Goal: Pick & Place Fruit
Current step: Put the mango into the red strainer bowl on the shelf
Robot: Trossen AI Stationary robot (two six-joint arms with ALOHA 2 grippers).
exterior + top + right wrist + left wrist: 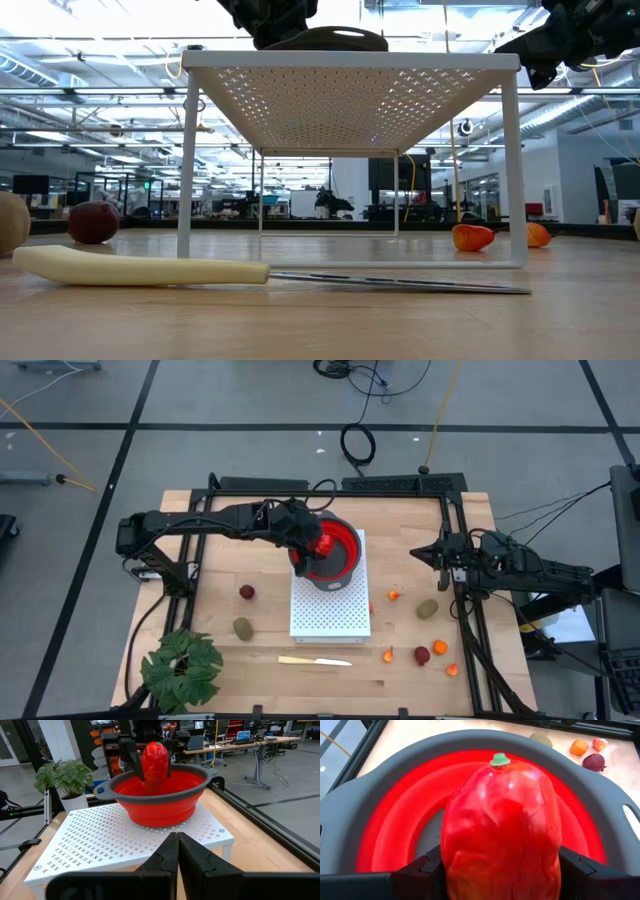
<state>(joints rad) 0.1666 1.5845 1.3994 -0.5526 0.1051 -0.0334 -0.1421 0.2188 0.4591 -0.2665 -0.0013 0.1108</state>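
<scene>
the left tool (318,547) hangs over the red collapsible bowl (340,550), pinching the big red-orange fruit (502,830) between its two fingers, green stem end pointing away from the wrist. the bowl sits on a white perforated rack (330,610) near the middle of the surface (220,660). the right tool (425,554) waits by the right edge, fingers pressed together and holding nothing. smaller fruit pieces lie scattered toward the front edge, with a pale knife (314,660) and a leafy plant (182,665) at the front left corner
</scene>
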